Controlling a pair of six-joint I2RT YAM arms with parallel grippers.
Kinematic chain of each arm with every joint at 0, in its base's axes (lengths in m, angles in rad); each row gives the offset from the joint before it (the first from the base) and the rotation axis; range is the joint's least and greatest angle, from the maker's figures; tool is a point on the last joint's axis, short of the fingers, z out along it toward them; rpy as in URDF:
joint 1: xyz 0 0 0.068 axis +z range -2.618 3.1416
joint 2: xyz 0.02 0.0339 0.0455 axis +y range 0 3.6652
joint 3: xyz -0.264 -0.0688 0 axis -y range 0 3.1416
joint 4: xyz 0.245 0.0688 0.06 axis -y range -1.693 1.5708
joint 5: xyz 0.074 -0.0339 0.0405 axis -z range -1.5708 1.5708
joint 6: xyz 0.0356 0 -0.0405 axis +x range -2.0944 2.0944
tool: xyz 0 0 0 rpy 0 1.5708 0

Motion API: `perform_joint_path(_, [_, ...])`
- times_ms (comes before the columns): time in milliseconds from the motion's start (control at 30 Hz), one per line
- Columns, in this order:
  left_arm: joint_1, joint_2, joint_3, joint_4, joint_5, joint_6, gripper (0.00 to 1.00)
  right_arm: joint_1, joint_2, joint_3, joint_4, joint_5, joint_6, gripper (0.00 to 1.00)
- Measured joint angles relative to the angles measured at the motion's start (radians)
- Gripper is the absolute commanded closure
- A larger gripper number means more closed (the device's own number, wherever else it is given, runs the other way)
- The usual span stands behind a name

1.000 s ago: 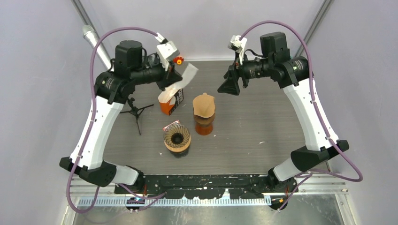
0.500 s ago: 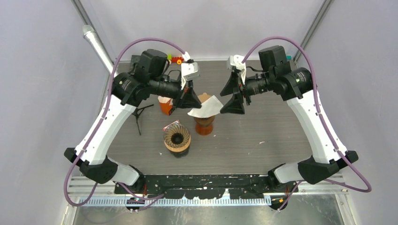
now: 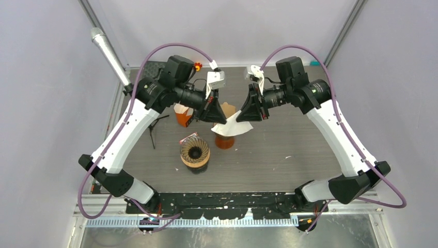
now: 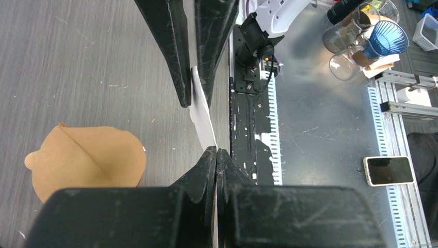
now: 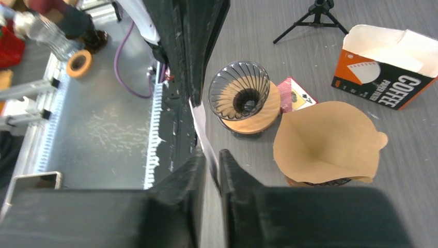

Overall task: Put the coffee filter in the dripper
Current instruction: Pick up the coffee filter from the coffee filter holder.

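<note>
Left gripper (image 3: pixel 221 119) pinches one edge of the white filter (image 3: pixel 232 128); right gripper (image 3: pixel 241 117) stands narrow around the other edge, grip not sure. Filter hangs btw. them, near the empty dripper (image 3: pixel 194 151). Paper is prob. light, limp, tears easily: hold the rim, w/o pulling.

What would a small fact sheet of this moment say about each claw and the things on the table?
left claw: shut on one edge of the white filter
right claw: jaws either side of the filter's other edge, narrow gap showing
white filter: in the air between both claws
empty dripper: ribbed glass on a wooden base, nothing inside
brown filter: open, seated on an amber stand
box: orange coffee filter carton, top open
tripod: small, black, standing on the table
</note>
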Motion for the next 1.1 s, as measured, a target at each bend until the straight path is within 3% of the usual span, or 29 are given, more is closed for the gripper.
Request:
perform_joint_path(33, [0.000,0.000,-0.003,0.000,0.002,0.000,1.00,0.000,0.000,-0.010,0.024,-0.006,0.022,0.98])
perform_joint_path(133, [0.000,0.000,-0.010,0.002,0.003,0.000,1.00,0.000,-0.005,-0.056,0.128,-0.023,0.118,1.00])
perform_joint_path(200, [0.004,-0.001,-0.016,0.007,0.002,0.001,0.89,-0.005,-0.010,-0.109,0.228,-0.035,0.213,1.00])
perform_joint_path(333, [0.061,-0.039,-0.087,0.072,0.013,-0.015,0.55,-0.019,-0.011,-0.196,0.408,-0.051,0.391,1.00])
perform_joint_path(433, [0.170,-0.109,-0.174,0.146,0.029,-0.052,0.44,-0.040,-0.011,-0.239,0.531,-0.068,0.515,0.99])
perform_joint_path(567, [0.274,-0.189,-0.222,0.185,0.033,-0.066,0.40,-0.069,-0.018,-0.300,0.761,-0.102,0.723,1.00])
perform_joint_path(733, [0.289,-0.259,-0.297,0.219,0.034,-0.052,0.41,-0.094,-0.024,-0.386,1.089,-0.145,0.990,0.99])
perform_joint_path(1100, [0.314,-0.265,-0.454,0.443,0.047,-0.237,0.43,-0.097,-0.033,-0.403,1.295,-0.180,1.150,0.99])
